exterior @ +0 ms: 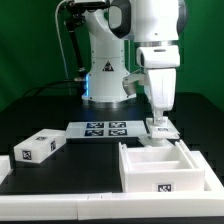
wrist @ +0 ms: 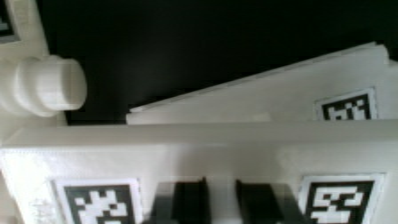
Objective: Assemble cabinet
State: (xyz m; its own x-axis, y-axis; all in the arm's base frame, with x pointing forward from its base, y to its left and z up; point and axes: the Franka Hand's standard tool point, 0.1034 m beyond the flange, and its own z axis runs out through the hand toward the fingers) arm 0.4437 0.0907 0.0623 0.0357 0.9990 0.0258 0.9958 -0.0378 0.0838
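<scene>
The white cabinet frame (exterior: 165, 165) with open compartments and a tag on its front stands at the front of the exterior view's right. My gripper (exterior: 160, 121) hangs straight down just behind it, shut on a small white tagged cabinet piece (exterior: 160, 129). In the wrist view my dark fingers (wrist: 182, 203) stand close together across this white piece (wrist: 107, 165), with one tag on each side. My gripper (wrist: 221, 203) sits between the tags. A white drawer block (exterior: 36, 148) with tags lies at the exterior view's left.
The marker board (exterior: 103, 128) lies flat behind the middle, in front of the robot base. In the wrist view a round white knob (wrist: 36, 85) and a slanted white tagged panel (wrist: 267, 95) lie beyond the held piece. The table is black.
</scene>
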